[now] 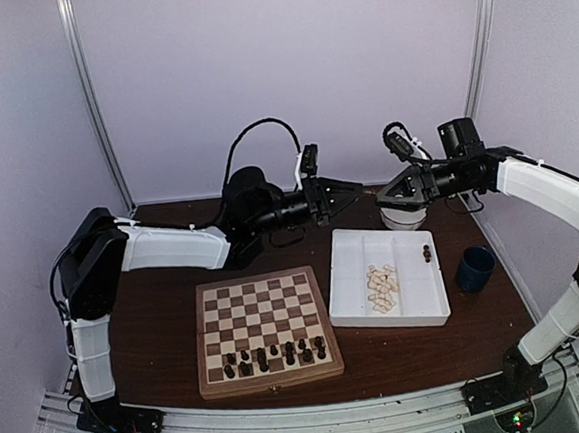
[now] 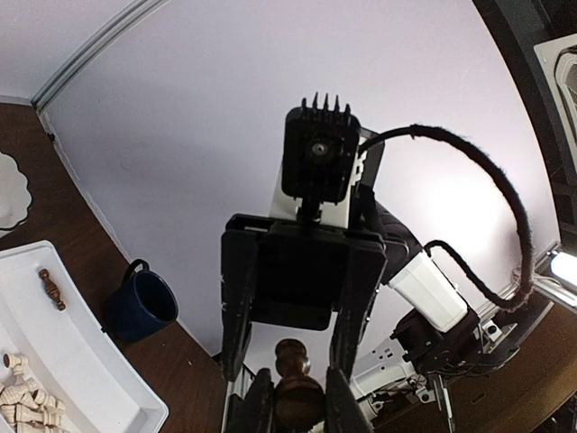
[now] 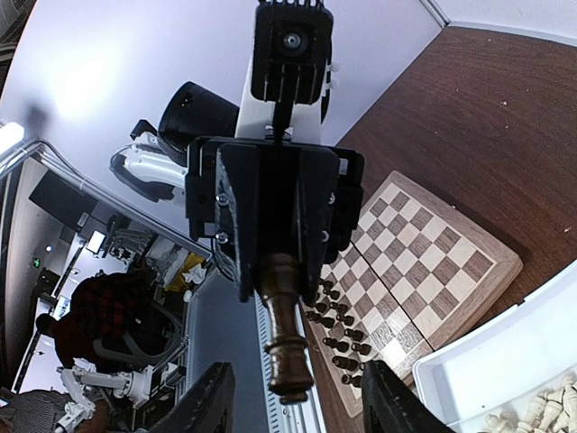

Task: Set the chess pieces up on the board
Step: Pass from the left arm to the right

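Dark brown chess piece (image 3: 281, 316), slender and turned, sat pinched in the left gripper (image 2: 291, 408). The right gripper (image 3: 296, 408) gaped around its tip.

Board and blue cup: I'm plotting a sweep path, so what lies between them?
The white tray, holding cream pieces and one dark piece; the top view shows it.

White divided tray (image 1: 419, 295) on my right half of the dark brown bench (image 1: 157, 317), navy mug (image 1: 474, 268) just beside its right edge, scalloped white dish (image 1: 406, 221) behind the tray, pale lilac walls (image 1: 288, 66) all round.
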Controlling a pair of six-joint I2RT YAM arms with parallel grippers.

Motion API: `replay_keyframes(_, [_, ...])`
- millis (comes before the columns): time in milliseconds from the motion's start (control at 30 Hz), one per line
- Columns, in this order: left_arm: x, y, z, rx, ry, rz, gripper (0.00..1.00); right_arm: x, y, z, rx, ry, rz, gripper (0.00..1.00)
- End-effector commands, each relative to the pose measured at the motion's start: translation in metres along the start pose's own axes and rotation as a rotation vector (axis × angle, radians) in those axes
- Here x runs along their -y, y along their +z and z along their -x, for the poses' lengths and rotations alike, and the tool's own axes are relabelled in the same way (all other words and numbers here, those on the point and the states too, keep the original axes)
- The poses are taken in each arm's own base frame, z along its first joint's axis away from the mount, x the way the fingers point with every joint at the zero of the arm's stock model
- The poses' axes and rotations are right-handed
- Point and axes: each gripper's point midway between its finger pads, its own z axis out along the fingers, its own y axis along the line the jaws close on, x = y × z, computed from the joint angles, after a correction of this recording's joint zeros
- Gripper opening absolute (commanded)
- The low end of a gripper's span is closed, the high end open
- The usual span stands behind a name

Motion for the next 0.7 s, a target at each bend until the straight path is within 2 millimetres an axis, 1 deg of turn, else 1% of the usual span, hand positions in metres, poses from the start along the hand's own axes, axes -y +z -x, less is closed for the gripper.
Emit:
replay_keyframes(0, [0.011,0.0,0.01,0.052,0.004,-0.062,0.07,-0.015,0.003,0.01,0.022,-0.01,0.069,0.5])
replay_keyframes(133, [0.008,0.001,0.008,0.042,0.0,-0.055,0.07,-0.015,0.004,0.011,0.023,-0.004,0.081,0.4])
replay_keyframes(300, [0.006,0.002,0.007,0.039,-0.006,-0.052,0.07,-0.015,0.004,0.015,0.034,0.002,0.092,0.3])
replay_keyframes(400, [0.005,0.002,0.006,0.039,-0.01,-0.051,0.06,-0.015,0.005,0.018,0.04,0.002,0.096,0.28])
replay_keyframes(567, [0.002,0.002,0.005,0.035,-0.01,-0.04,0.06,-0.012,0.005,0.019,0.044,0.005,0.089,0.18])
replay_keyframes(667, [0.0,0.002,0.005,0.035,-0.005,-0.034,0.07,-0.01,0.005,0.019,0.049,0.0,0.072,0.14])
